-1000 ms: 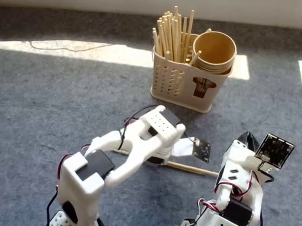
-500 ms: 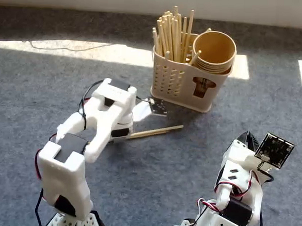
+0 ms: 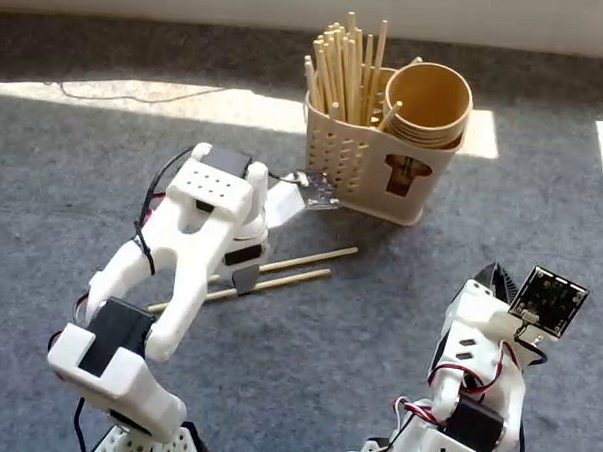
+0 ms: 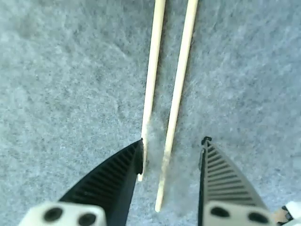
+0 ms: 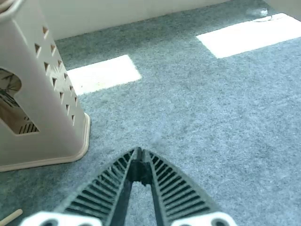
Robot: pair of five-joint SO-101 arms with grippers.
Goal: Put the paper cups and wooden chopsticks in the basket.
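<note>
Two wooden chopsticks (image 3: 305, 258) (image 3: 279, 281) lie side by side on the grey carpet in front of the basket (image 3: 364, 174). My left gripper (image 3: 243, 274) hangs low over their near ends. In the left wrist view it (image 4: 172, 143) is open, with one chopstick (image 4: 181, 80) between the fingers and the other (image 4: 153, 70) against the inside of one fingertip (image 4: 136, 157). The basket holds several upright chopsticks (image 3: 343, 68) and stacked paper cups (image 3: 427, 101). My right gripper (image 5: 138, 165) is shut on nothing, low at the front right (image 3: 497, 277).
The basket's perforated wall (image 5: 37, 94) stands off to the left of the right gripper. Sunlit patches (image 3: 187, 106) cross the carpet behind the basket. A thin cable (image 3: 107, 94) lies at the back left. Open carpet spreads between the two arms.
The left arm has swung from the centre leftward and nearer the basket. One chopstick showed by it earlier; two now lie parallel under its open fingers. The right arm has kept still.
</note>
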